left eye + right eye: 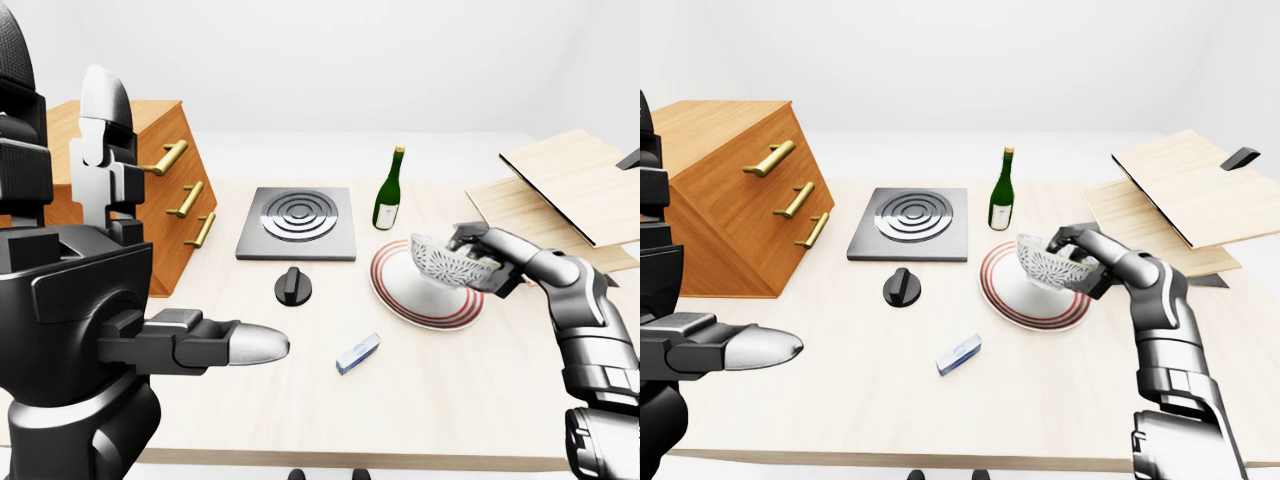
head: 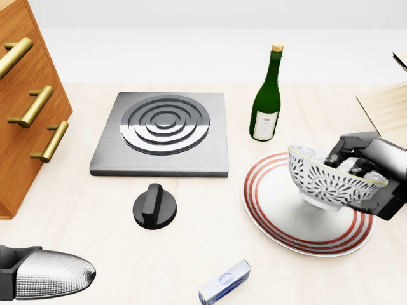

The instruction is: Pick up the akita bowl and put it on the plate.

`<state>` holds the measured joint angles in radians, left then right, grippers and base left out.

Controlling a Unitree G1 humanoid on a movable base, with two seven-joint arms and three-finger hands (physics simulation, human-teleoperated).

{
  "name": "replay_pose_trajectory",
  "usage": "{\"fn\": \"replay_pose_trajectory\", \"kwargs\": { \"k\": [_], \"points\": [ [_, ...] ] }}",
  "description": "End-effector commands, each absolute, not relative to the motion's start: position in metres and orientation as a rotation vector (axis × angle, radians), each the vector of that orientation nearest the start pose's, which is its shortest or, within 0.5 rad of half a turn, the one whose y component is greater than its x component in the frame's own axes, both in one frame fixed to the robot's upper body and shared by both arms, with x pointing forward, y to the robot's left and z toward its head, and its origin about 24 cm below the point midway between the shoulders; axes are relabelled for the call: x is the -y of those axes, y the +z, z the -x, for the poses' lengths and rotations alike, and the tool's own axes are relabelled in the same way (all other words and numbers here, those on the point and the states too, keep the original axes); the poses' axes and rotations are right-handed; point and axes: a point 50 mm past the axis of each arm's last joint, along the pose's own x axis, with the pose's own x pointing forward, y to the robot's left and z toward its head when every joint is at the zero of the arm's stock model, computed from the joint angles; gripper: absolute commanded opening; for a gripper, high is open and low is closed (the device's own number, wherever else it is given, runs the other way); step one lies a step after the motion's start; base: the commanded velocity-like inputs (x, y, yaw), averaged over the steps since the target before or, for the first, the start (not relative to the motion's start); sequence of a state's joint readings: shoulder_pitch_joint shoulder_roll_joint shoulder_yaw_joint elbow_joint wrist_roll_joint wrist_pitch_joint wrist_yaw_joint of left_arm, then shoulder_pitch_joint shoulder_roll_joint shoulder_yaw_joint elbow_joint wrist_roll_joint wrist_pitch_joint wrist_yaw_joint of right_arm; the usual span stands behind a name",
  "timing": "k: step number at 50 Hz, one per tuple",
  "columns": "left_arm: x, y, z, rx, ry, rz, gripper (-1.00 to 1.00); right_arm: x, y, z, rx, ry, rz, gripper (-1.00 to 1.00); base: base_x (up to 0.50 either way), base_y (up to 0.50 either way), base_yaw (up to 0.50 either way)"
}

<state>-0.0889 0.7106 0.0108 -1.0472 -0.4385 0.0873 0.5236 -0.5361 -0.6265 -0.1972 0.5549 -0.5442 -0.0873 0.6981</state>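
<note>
One glossy, dark-patterned akita bowl is sitting low over the round red-ringed plate, right hand clasping its right rim. Green glass bottle is standing at the far side; left hand is spread open.

Green bottle, hotplate, knob.

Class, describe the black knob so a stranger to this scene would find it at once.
In the head view, find the square steel hob plate. Just below its lower edge sits the knob: the only round, all-black disc, with a raised grip bar.
</note>
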Motion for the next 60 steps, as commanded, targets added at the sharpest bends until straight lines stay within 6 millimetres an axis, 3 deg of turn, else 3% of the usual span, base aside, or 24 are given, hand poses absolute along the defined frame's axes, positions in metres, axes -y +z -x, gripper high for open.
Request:
{"fn": "replay_pose_trajectory", "kwargs": {
  "k": [1,4,9,16,22,27,33,42,47,50,53,60],
  "points": [
    [-0.160,0.266,-0.157,0.919,-0.078,-0.054,0.98,0.272,0.140,-0.323,-0.103,0.379,0.911,1.00,0.00,0.00,0.00],
    [-0.159,0.267,-0.157,0.922,-0.084,-0.050,0.98,0.268,0.157,-0.329,-0.033,0.361,0.881,1.00,0.00,0.00,0.00],
    [-0.159,0.267,-0.157,0.922,-0.085,-0.056,1.00,0.261,0.163,-0.329,0.018,0.367,0.859,1.00,0.00,0.00,0.00],
    [-0.158,0.267,-0.157,0.912,-0.100,-0.067,1.00,0.266,0.159,-0.333,-0.019,0.352,0.859,1.00,0.00,0.00,0.00],
    [-0.158,0.267,-0.157,0.910,-0.100,-0.066,1.00,0.257,0.168,-0.336,0.028,0.365,0.860,1.00,0.00,0.00,0.00],
    [-0.159,0.266,-0.157,0.901,-0.102,-0.073,1.00,0.256,0.163,-0.331,0.029,0.373,0.852,1.00,0.00,0.00,0.00],
    [-0.159,0.267,-0.157,0.899,-0.110,-0.081,1.00,0.235,0.169,-0.314,0.173,0.418,0.789,1.00,0.00,0.00,0.00],
    [-0.159,0.267,-0.157,0.912,-0.096,-0.066,1.00,0.184,0.216,-0.261,0.579,0.480,0.756,1.00,0.00,0.00,0.00],
    [-0.160,0.267,-0.157,0.906,-0.098,-0.071,1.00,0.175,0.205,-0.261,0.558,0.495,0.736,1.00,0.00,0.00,0.00],
    [-0.159,0.267,-0.157,0.905,-0.099,-0.072,1.00,0.156,0.233,-0.249,0.634,0.500,0.669,1.00,0.00,0.00,0.00],
    [-0.160,0.267,-0.157,0.903,-0.101,-0.078,1.00,0.135,0.276,-0.223,0.904,0.541,0.684,1.00,0.00,0.00,0.00],
    [-0.159,0.267,-0.157,0.901,-0.110,-0.081,1.00,0.121,0.274,-0.222,0.930,0.630,0.620,1.00,0.00,0.00,0.00]
  ]
}}
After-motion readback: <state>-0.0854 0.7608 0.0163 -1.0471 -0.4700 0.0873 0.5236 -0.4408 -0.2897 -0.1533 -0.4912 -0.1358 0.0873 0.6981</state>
